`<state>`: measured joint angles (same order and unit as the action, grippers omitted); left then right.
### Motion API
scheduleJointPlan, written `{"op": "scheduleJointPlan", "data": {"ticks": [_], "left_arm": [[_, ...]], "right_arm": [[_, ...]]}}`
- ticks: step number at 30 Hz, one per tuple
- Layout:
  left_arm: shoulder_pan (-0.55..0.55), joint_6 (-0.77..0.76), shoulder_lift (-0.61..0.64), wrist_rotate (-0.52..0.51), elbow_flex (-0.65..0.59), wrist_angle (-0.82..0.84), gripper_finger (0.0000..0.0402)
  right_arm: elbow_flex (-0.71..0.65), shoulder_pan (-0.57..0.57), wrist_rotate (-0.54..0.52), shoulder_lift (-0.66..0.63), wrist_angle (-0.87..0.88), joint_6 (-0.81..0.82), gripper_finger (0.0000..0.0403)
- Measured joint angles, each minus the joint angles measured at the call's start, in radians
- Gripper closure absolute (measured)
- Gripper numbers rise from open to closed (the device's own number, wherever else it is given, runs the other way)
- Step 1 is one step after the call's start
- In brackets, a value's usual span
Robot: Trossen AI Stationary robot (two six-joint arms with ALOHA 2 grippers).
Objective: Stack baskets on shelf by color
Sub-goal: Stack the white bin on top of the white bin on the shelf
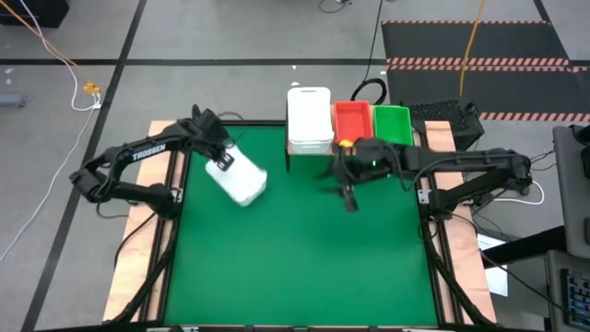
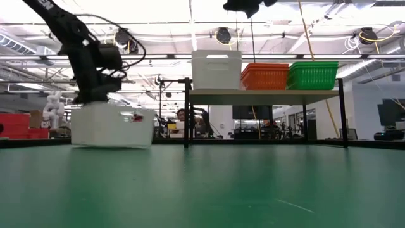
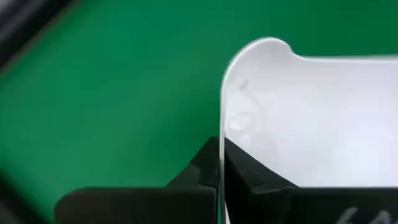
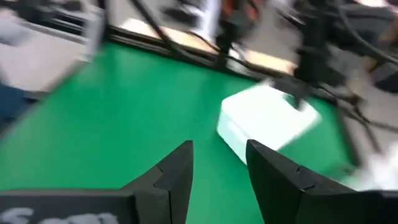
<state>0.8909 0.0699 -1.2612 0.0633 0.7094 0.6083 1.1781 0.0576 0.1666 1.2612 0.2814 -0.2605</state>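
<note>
A white basket (image 1: 241, 180) (image 2: 112, 125) sits on the green table left of centre, and my left gripper (image 1: 223, 164) (image 3: 221, 155) is shut on its wall. The shelf (image 2: 266, 93) stands at the far edge. It carries a white stack (image 1: 309, 120) (image 2: 216, 68), an orange-red stack (image 1: 350, 120) (image 2: 264, 76) and a green stack (image 1: 393, 124) (image 2: 312, 74). My right gripper (image 1: 348, 199) (image 4: 219, 158) hangs open above the table in front of the shelf, touching nothing. The right wrist view shows the white basket (image 4: 267, 121) farther off. My left gripper pinches the white basket's thin side wall (image 3: 221, 118) near a rounded corner. One finger (image 3: 249, 171) is inside the basket and the other finger (image 3: 202, 165) is outside. The fingers come from above. In the low view the basket's bottom (image 2: 112, 145) sits at table level.
The green table (image 1: 304, 267) lies open toward its near edge and centre. The shelf's black legs (image 2: 186, 114) (image 2: 342, 114) stand on the far part of the table. A wooden frame and cables run along the table's left and right sides.
</note>
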Motion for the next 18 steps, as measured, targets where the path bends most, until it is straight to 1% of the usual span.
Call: {"op": "scheduleJointPlan", "data": {"ticks": [2,4,6,8,10,13,15,18], "left_arm": [[-0.076,-0.009,0.035,0.029,0.000,0.030,0.0398],[-0.173,-0.054,0.052,0.030,0.000,0.032,0.0398],[-0.278,-0.134,0.058,0.024,0.000,0.019,0.0399],[-0.385,-0.218,0.053,0.009,0.000,-0.016,0.0399],[-0.495,-0.301,0.038,-0.036,0.000,-0.059,0.0400],[-0.640,-0.392,0.009,-0.094,-0.001,-0.137,0.0400],[-0.704,-0.426,-0.010,-0.114,0.000,-0.199,0.0400],[-0.762,-0.481,-0.035,-0.129,0.000,-0.234,0.0400]], "right_arm": [[-0.072,-0.041,0.051,0.000,-0.109,0.005,0.0261],[-0.152,-0.086,0.097,0.023,-0.244,-0.006,0.0261],[-0.220,-0.131,0.126,0.073,-0.380,-0.013,0.0261],[-0.247,-0.172,0.126,0.141,-0.475,-0.015,0.0261],[-0.235,-0.203,0.114,0.211,-0.506,-0.016,0.0261],[-0.163,-0.238,0.027,0.308,-0.503,-0.003,0.0261],[-0.100,-0.249,-0.009,0.356,-0.461,0.012,0.0261],[-0.008,-0.252,0.008,0.411,-0.407,0.057,0.0261]]}}
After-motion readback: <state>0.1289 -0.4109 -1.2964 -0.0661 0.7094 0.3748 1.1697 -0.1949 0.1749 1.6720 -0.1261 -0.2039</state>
